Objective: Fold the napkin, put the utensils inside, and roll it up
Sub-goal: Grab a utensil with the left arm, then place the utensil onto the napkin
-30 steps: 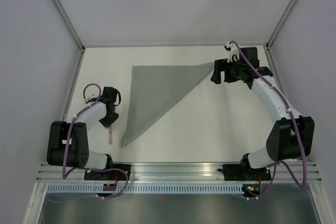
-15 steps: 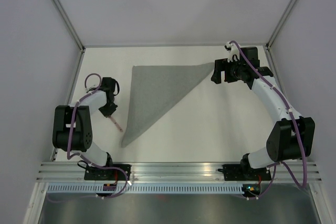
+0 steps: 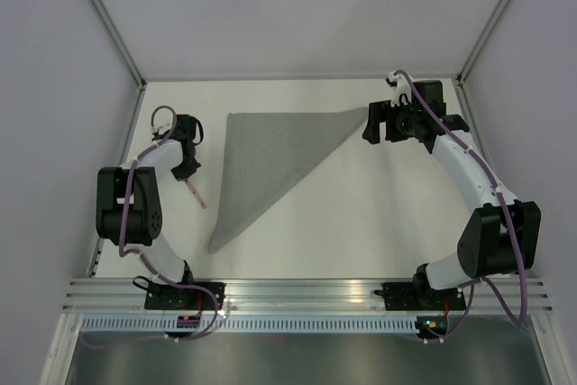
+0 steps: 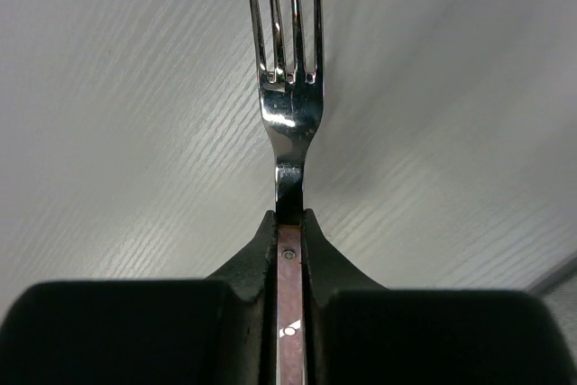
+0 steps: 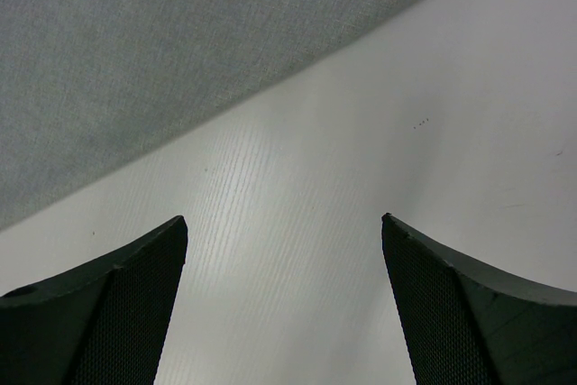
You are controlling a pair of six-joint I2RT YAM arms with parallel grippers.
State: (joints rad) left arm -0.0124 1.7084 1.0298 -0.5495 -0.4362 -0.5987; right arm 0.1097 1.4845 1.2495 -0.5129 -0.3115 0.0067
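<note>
Napkin (image 3: 270, 160) lies flat on the desk (image 3: 379, 223) as a triangle, left of centre. Soft, limp, light cloth, so best pinched at a corner or edge. Fork (image 4: 290, 96) is stiff, slick metal. Left jaws are clamped on its pinkish handle, just left of the napkin. Right jaws are wide apart and empty, at the napkin's far-right corner.

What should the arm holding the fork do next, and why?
Probably lift the fork slightly and carry it toward the napkin. The left gripper is clamped on its handle, the napkin already lies folded into a triangle, and the fork is beside it, not on it.
</note>
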